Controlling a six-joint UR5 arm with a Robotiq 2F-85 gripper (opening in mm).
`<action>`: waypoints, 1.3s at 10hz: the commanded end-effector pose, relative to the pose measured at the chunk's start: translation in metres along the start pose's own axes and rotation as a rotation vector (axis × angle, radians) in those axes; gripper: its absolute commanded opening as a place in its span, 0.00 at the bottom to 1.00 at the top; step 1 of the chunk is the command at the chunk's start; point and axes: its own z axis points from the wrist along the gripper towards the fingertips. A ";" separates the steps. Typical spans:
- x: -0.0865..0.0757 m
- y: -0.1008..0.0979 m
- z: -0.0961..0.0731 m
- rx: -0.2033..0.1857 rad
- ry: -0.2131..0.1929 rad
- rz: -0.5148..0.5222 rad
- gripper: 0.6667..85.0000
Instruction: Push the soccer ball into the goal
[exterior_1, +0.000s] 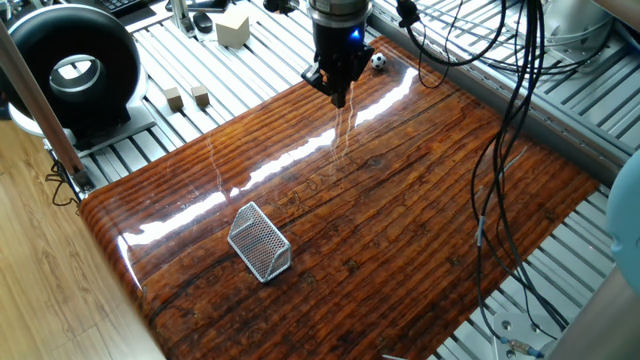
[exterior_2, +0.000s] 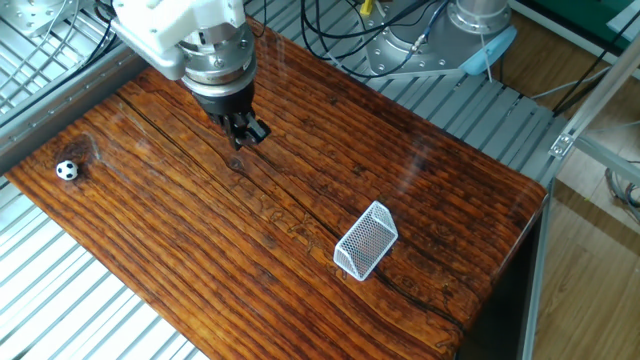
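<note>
The soccer ball (exterior_1: 378, 61) is a tiny white ball with black patches at the far corner of the wooden board; it also shows in the other fixed view (exterior_2: 66, 170) near the left edge. The goal (exterior_1: 259, 242), a silver mesh wedge, stands near the opposite end of the board, and shows in the other fixed view (exterior_2: 365, 240). My gripper (exterior_1: 339, 97) hangs well above the board, fingers together and empty, a short way from the ball on the goal side. In the other fixed view the gripper (exterior_2: 247, 136) is well to the right of the ball.
A big black ring-shaped device (exterior_1: 72, 70) stands off the board at the far left. Small wooden cubes (exterior_1: 186, 97) and a larger block (exterior_1: 232, 28) lie on the slatted metal surface. Black cables (exterior_1: 510, 150) hang over the board's right side.
</note>
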 end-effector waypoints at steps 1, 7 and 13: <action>0.003 0.006 0.001 -0.030 0.009 -0.079 0.00; 0.010 0.030 -0.001 -0.131 0.018 -0.341 0.00; -0.066 -0.003 0.036 -0.120 -0.094 -0.555 0.00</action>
